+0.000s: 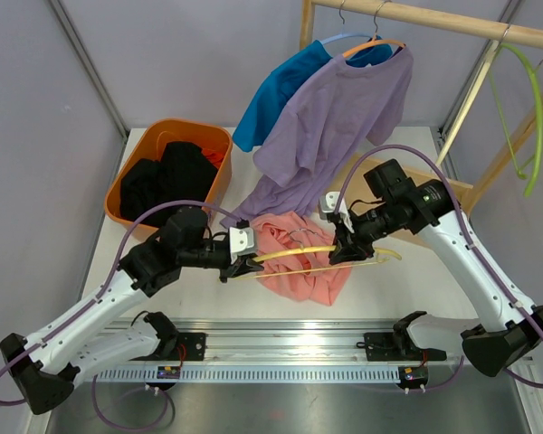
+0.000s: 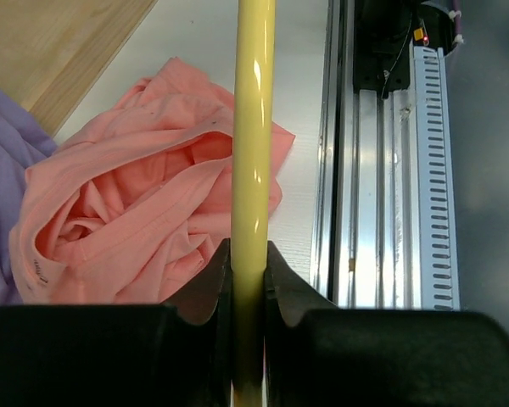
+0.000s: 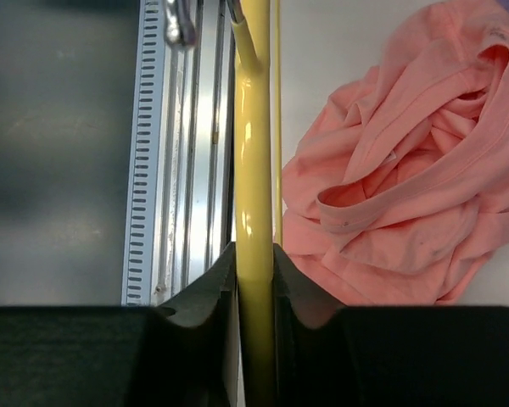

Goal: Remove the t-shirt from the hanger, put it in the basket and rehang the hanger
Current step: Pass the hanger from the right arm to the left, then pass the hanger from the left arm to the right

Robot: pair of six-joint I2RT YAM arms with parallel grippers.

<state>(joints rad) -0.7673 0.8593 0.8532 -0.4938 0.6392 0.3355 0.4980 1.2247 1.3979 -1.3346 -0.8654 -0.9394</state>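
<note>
Remote session: my left gripper and right gripper each pinch the yellow hanger, holding it level over the table. The pink t-shirt lies crumpled beneath, apparently free of it. I judge removal nearly done; next, lift the hanger clear without snagging cloth. A purple shirt drapes close behind, with the bin to the left.

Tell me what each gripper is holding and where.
Both hold the yellow hanger: left gripper at its left end, right gripper further along its bar.
</note>
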